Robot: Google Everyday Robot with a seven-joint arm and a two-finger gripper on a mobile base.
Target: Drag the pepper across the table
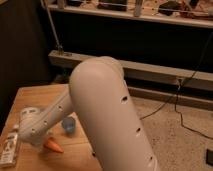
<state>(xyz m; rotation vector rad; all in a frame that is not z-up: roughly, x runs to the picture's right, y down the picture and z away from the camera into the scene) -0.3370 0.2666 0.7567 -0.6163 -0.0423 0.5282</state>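
The pepper [54, 146] is small, orange and tapered, and lies on the light wooden table [42, 95] near its front left. My white arm [107, 110] sweeps down from the right to its wrist [31, 127] just left of the pepper. The gripper [40, 142] hangs under that wrist, low over the table, right beside the pepper's thick end. It is mostly hidden by the wrist and stands open. I cannot tell whether it touches the pepper.
A small blue cup [69, 125] stands just behind and right of the pepper. A white packet [10, 147] lies along the table's left edge. Behind the table is a dark metal rack [135, 70]; cables [190, 115] trail over the speckled floor on the right.
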